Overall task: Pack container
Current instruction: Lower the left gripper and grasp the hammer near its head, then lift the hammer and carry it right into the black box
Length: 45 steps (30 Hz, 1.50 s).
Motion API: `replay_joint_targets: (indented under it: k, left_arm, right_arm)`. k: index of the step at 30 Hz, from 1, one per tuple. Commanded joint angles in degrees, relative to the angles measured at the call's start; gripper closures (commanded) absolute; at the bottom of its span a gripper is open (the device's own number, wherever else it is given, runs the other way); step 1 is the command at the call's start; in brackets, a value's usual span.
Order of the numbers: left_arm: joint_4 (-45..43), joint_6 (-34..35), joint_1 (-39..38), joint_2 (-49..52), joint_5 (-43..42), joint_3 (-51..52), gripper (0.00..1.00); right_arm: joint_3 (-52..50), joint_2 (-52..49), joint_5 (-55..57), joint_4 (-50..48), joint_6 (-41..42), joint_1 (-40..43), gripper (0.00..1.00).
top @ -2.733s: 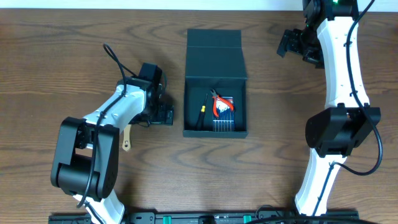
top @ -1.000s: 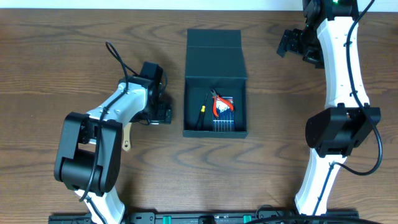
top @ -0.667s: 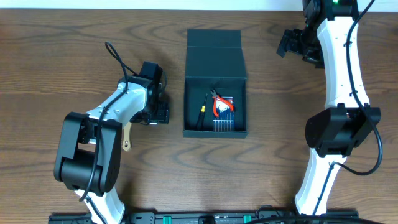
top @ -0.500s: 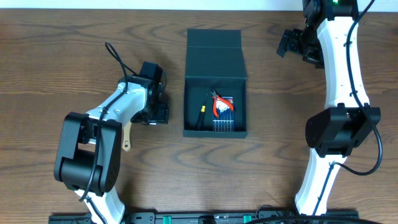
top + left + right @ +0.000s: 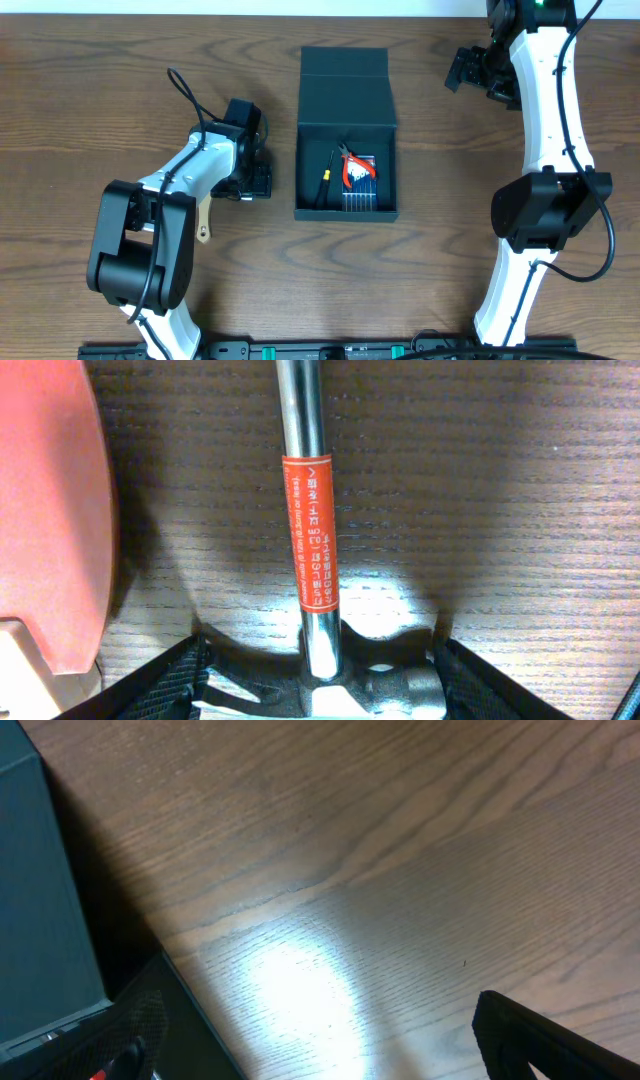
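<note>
Cardboard like that of the dark teal container (image 5: 345, 92) should handle light and stiff, though its thin walls would likely dent under a hard pinch. It sits open at the middle of the bench (image 5: 120, 60), its hinged lid laid flat toward the far edge. Red-handled pliers (image 5: 352, 168) and a blue packet (image 5: 361, 196) lie in its tray. The matte skin should give the fingers fair purchase. The lid's free far edge looks the best place to take hold for folding it shut, with a side wall braced so the light box does not slide. To the box's left, the left gripper (image 5: 320, 660) hangs low over a hammer (image 5: 308, 510), with its fingers closed on the two ends of the head. That tool will be head-heavy with a slick chrome shaft, so a grip close to the head seems wise, and it should be set down gently in the tray. A wooden handle (image 5: 203, 224) pokes out beneath the left arm. The right gripper (image 5: 325, 1020) waits near the far right of the bench with its fingers apart and nothing between them.
</note>
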State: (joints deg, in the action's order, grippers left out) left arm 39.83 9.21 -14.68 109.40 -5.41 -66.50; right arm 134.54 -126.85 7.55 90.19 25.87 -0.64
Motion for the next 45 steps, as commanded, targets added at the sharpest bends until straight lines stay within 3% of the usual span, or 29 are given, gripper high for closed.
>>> replay_joint_targets:
  k: [1,6,31,45]
  left_arm:
    - [0.3,1.0,-0.3,4.6,-6.1,2.4,0.30]
    - [0.6,1.0,-0.3,4.4,-6.1,2.4,0.39]
    - [4.5,1.0,-0.2,2.4,-5.5,-0.9,0.39]
    - [6.4,1.3,-0.2,-7.0,-2.4,-3.9,0.39]
  right_arm:
    - [1.0,0.3,0.6,0.0,-0.4,-0.2,0.01]
    - [1.0,0.3,0.6,0.0,-0.4,-0.2,0.01]
    - [1.0,0.3,0.6,0.0,-0.4,-0.2,0.01]
    - [1.0,0.3,0.6,0.0,-0.4,-0.2,0.01]
